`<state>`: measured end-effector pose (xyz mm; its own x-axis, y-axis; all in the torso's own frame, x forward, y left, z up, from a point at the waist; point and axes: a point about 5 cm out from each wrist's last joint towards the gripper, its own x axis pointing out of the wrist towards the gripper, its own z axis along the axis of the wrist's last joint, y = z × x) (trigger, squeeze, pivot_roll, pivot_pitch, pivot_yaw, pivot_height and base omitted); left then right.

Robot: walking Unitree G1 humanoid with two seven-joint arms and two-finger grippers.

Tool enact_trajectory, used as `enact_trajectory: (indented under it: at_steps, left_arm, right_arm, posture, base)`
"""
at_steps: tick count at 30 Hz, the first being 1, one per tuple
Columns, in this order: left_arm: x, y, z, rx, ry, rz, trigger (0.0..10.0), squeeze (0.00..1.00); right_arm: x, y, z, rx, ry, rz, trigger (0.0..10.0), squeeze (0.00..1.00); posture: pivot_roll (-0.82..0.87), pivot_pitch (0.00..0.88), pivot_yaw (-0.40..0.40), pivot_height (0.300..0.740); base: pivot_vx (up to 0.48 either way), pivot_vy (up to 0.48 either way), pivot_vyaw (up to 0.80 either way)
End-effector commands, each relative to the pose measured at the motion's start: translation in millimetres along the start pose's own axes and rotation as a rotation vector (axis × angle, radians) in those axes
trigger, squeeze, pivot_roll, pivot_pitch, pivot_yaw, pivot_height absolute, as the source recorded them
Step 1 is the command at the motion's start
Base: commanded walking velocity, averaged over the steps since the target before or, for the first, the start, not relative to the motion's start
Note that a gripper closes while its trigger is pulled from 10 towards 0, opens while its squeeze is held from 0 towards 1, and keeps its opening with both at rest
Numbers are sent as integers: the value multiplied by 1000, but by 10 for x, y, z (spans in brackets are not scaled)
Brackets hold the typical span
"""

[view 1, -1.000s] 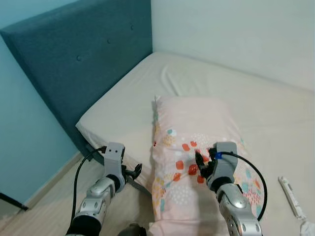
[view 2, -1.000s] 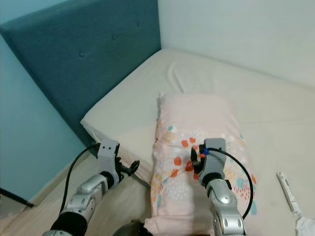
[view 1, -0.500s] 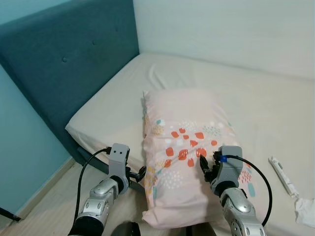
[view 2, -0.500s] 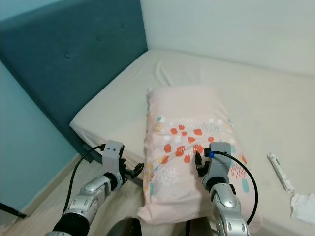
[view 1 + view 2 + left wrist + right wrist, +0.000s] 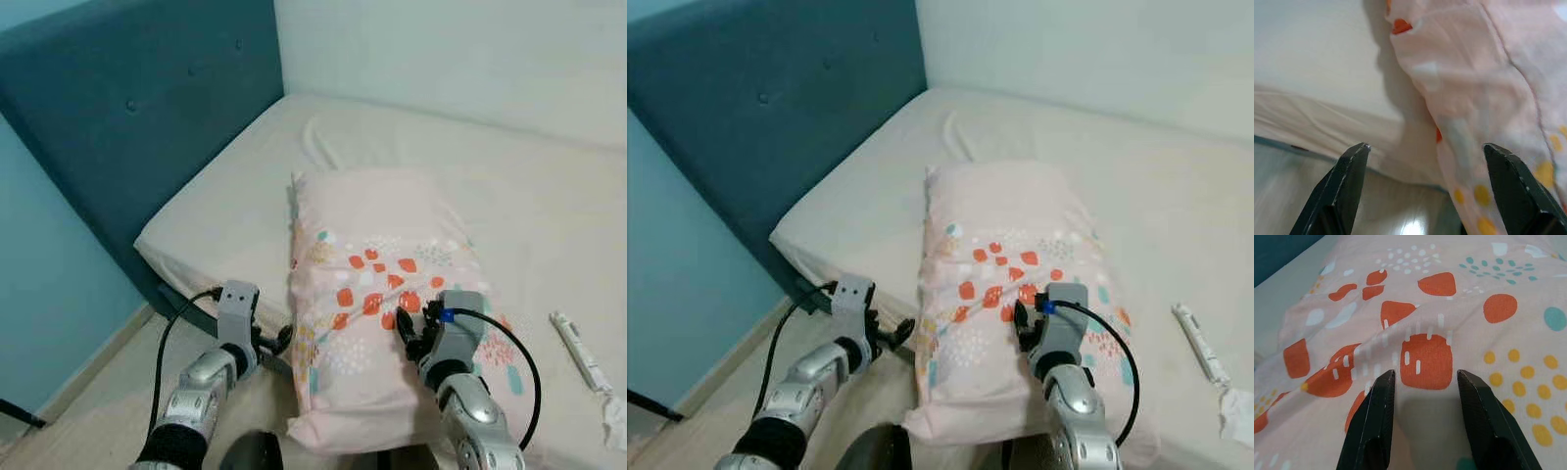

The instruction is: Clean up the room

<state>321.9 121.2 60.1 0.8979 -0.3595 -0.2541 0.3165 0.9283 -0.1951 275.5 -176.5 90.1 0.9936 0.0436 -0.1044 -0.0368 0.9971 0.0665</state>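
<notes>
pillow: pink spotted pillow (image 5: 387,294) lies lengthwise on the bed (image 5: 245,206), near end poking past the near edge, so it probably needs pushing far, toward the white wall

right gripper (image 5: 1422,423): fingers spread, tips hovering over the pillow's middle, toward its right side, pinching nothing, looks set to bunch the fabric

left gripper (image 5: 1422,191): wide open, low at the pillow's left side by the mattress edge, holding nothing

surface: cream sheet, slightly rumpled

room: teal headboard on the left, white wall far, wood floor (image 5: 88,392), small white stick (image 5: 580,352) on the sheet at right
</notes>
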Motion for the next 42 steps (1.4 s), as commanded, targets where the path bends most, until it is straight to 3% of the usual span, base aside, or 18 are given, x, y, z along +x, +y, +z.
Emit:
enact_trajectory:
  at_steps: [1, 3, 4, 5, 6, 7, 8, 9, 10, 11, 12, 16, 19, 24, 32, 35, 39, 42]
  left_arm:
    - [-31, 68, -67, -25, 27, 17, 10000, 0]
    - [-16, 84, -12, -69, 1, 23, 10000, 0]
    - [22, 137, 123, -171, -61, 34, 10000, 0]
    - [22, 137, 123, -171, -61, 34, 10000, 0]
    - [59, 192, 264, -276, -124, 45, 10000, 0]
    - [59, 192, 264, -276, -124, 45, 10000, 0]
    - [91, 241, 402, -379, -186, 50, 10000, 0]
    - [91, 241, 402, -379, -186, 50, 10000, 0]
    - [120, 265, 441, -433, -188, 44, 10000, 247]
    - [147, 276, 463, -476, -182, 38, 10000, 827]
    - [180, 244, 467, -519, -165, 1, 10000, 1000]
    - [212, 191, 461, -530, -143, -35, 10000, 1000]
    - [271, 20, 300, -447, -28, -93, 10000, 1000]
    - [271, 29, 196, -438, 25, -53, 10000, 1000]
    - [284, 1, 184, -594, 6, -98, 10000, 1000]
    - [310, -94, 238, -748, -38, -185, 10000, 1000]
    - [322, -149, 265, -813, -54, -236, 10000, 1000]
    - [326, -290, 276, -834, -34, -369, 10000, 1000]
  right_arm:
    - [-15, 14, -21, 16, 13, 7, 10000, 0]
    - [-7, 6, 25, 15, -4, 11, 10000, 0]
    - [15, -21, 145, 13, -52, 13, 10000, 0]
    - [15, -21, 145, 13, -52, 13, 10000, 0]
    - [35, -62, 302, 12, -116, 11, 10000, 0]
    - [35, -62, 302, 12, -116, 11, 10000, 0]
    - [47, -105, 465, 11, -185, 8, 10000, 0]
    - [47, -105, 465, 11, -185, 8, 10000, 0]
    - [57, -189, 617, 0, -240, -12, 10000, 0]
    - [68, -279, 742, -17, -274, -36, 10000, 0]
    - [92, -363, 819, -58, -262, -44, 10000, 0]
    - [114, -433, 869, -112, -238, -42, 10000, 0]
    - [165, -553, 912, -201, -164, -5, 10000, 0]
    - [169, -601, 921, -232, -132, 12, 10000, 0]
    - [76, -563, 765, -214, -58, 53, 10000, 0]
    - [7, -492, 656, -194, -23, 71, 10000, 0]
    - [-25, -443, 610, -192, -7, 85, 10000, 0]
    - [-61, -365, 547, -194, 12, 116, 10000, 0]
  posture:
    - [-27, 153, 96, 603]
    - [-28, 153, 95, 598]
    - [-31, 159, 93, 598]
    - [-31, 159, 93, 598]
    - [-31, 164, 92, 598]
    - [-31, 164, 92, 598]
    - [-31, 164, 92, 598]
    - [-31, 164, 92, 598]
    - [-34, 172, 89, 598]
    - [-34, 172, 89, 598]
    - [-34, 172, 89, 598]
    - [-47, 184, 92, 598]
    - [-62, 200, 98, 598]
    - [-86, 229, 112, 598]
    - [-121, 263, 127, 598]
    - [-134, 268, 136, 598]
    - [-139, 269, 142, 598]
    - [-136, 266, 147, 598]
  base:
    - [0, 0, 0]
    - [0, 0, 0]
    - [0, 0, 0]
    - [0, 0, 0]
    - [0, 0, 0]
    - [0, 0, 0]
    - [0, 0, 0]
    - [0, 0, 0]
    - [0, 0, 0]
    - [0, 0, 0]
    - [0, 0, 0]
    - [0, 0, 0]
    - [0, 0, 0]
    - [0, 0, 0]
    - [0, 0, 0]
    - [0, 0, 0]
    - [0, 0, 0]
    - [0, 0, 0]
